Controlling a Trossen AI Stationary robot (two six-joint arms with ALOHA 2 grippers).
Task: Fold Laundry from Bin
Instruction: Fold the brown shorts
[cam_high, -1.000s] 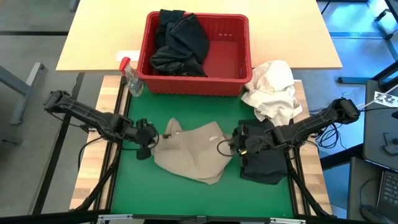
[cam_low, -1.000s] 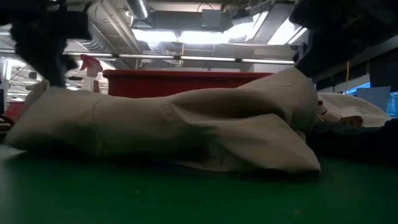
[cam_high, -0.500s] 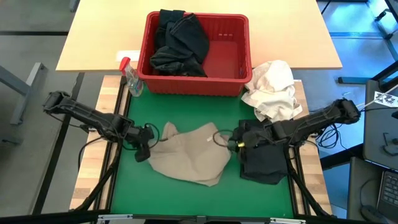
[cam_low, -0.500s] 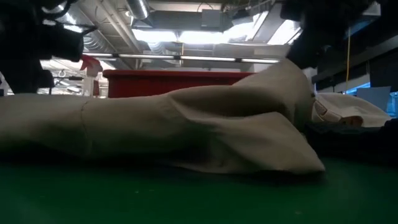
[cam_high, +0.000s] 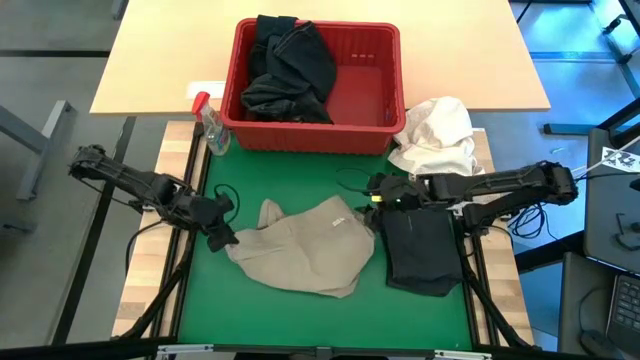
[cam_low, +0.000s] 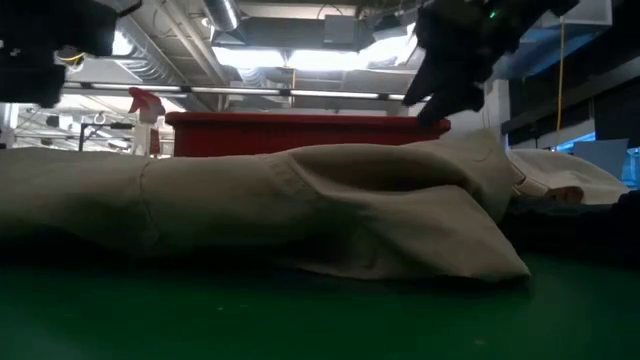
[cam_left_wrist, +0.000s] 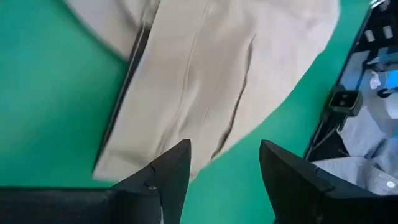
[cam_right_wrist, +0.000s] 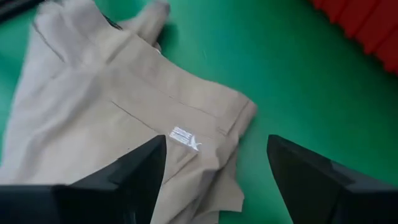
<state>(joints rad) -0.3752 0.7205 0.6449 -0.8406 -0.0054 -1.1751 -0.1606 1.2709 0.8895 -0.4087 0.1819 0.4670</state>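
Two grippers sit at either end of the khaki garment, which lies crumpled on the green mat in the middle of the surface. The left gripper is raised above the garment's left edge; its wrist view shows the jaws apart with the khaki cloth lying flat beyond them and nothing between. The right gripper is just off the garment's upper right corner, above the mat; its jaws are apart too and hold nothing, with the cloth spread out past them.

A small white label is sewn on the khaki cloth near a seam; there is print on it, but it is too small to read. No other writing can be made out.

The red bin stands at the far side, half on the pale wooden tabletop. Dark laundry is heaped in its left half and hangs over the far rim; the right half shows bare red floor. A folded black garment lies on the mat just right of the khaki one, partly under the right arm. A white cloth bundle lies beside the bin's right front corner. A clear spray bottle with a red top stands against the bin's left front corner.

From table height the khaki garment fills most of the width, with the bin's red wall behind it.
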